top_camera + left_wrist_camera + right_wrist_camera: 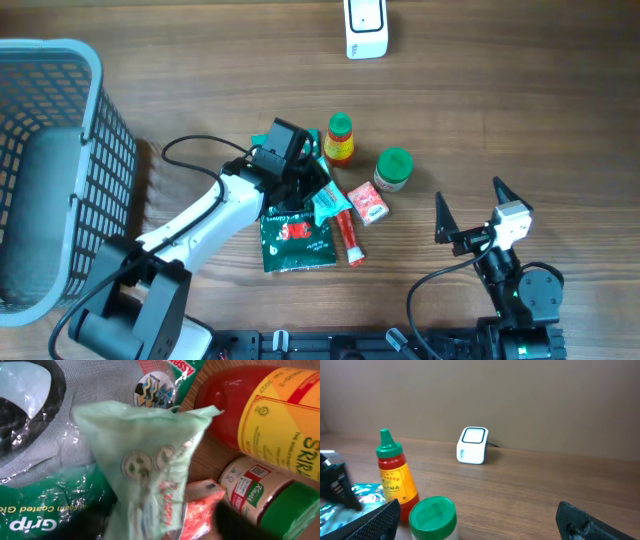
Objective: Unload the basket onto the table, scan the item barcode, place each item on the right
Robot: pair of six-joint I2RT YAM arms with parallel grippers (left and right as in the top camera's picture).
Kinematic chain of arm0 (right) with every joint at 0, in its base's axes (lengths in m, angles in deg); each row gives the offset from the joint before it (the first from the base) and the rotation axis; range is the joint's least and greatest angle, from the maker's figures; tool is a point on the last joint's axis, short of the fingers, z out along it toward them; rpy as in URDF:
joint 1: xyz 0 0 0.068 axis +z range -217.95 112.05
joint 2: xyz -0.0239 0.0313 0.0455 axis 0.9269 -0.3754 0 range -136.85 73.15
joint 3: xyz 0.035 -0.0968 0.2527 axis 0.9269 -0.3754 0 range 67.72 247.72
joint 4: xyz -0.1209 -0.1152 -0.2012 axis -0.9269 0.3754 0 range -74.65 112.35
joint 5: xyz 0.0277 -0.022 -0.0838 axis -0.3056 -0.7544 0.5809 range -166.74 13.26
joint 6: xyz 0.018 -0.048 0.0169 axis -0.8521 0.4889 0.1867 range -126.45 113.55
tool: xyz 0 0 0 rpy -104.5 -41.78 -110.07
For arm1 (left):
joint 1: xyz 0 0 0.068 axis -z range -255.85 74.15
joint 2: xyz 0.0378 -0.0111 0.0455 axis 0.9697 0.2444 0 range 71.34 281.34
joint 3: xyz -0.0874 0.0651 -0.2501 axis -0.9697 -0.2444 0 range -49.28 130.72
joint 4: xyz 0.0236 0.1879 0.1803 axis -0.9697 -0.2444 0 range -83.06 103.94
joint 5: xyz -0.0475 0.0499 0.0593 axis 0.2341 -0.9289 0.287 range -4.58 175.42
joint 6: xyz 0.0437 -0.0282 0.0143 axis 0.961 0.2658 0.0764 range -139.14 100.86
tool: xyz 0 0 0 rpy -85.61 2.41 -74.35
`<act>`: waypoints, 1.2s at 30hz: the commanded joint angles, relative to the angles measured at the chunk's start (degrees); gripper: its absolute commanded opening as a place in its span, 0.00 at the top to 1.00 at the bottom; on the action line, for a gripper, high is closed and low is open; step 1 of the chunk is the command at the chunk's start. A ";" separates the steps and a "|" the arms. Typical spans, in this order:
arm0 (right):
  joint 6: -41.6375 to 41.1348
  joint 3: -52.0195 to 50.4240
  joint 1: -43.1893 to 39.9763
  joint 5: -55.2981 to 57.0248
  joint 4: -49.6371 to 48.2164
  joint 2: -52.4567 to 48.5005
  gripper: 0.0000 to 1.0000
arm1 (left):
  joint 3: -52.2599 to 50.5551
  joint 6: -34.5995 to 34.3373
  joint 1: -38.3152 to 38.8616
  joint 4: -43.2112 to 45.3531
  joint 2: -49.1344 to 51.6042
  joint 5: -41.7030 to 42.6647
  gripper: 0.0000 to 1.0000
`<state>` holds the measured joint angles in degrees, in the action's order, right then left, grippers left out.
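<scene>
Wooden tabletop (520, 100), items clustered centre: left gripper (308, 188) over mint-green pouch (150, 460) lying on glove packet (295, 242), jaw state unreadable; right gripper (470, 208) spread wide, idle; advise gripping pouch firmly, barcode facing scanner (365, 27).

Jaws of my left gripper (305, 178) lost in the pile, spread unclear; pale green packet (150, 470) blurred up close; sriracha bottle (270, 415) cut by right edge; scanner (366, 35) clipped at top

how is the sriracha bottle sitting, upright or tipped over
Upright: the sriracha bottle stands on its base on the table, green cap on top.
</scene>
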<state>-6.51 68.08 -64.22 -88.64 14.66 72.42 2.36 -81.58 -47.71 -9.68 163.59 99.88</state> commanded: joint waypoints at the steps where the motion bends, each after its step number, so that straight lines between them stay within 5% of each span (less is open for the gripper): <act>1: 0.50 -0.07 0.98 0.33 -0.17 0.46 0.00 | 0.13 1.16 -0.02 -0.15 -6.01 -2.49 0.13; 5: 0.48 -0.07 0.98 0.31 -0.17 0.46 0.00 | 0.70 10.49 -0.02 -0.63 -15.52 -7.93 0.12; 9: 0.48 -0.07 0.98 0.33 -0.17 0.35 0.00 | 3.67 22.01 -0.02 -5.20 -27.23 -19.69 0.01; 18: 0.50 -0.07 0.98 0.33 -0.17 0.31 0.00 | 4.70 45.57 -0.02 -15.74 -52.98 -41.07 0.00; 23: 0.50 -0.07 0.98 0.31 -0.17 0.31 0.00 | 4.70 46.16 -0.02 -32.41 -63.45 -46.03 0.00; 29: 0.48 -0.07 0.98 0.33 -0.17 0.31 0.00 | 4.68 46.14 -0.02 -52.57 -64.72 -46.01 0.00; 36: 1.44 -0.07 0.98 0.31 -0.42 0.31 0.00 | 4.68 45.33 -0.02 -55.12 -64.72 -43.93 0.00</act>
<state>-6.33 68.08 -63.57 -88.66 14.64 72.42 6.97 -36.16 -47.73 -64.76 99.18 55.12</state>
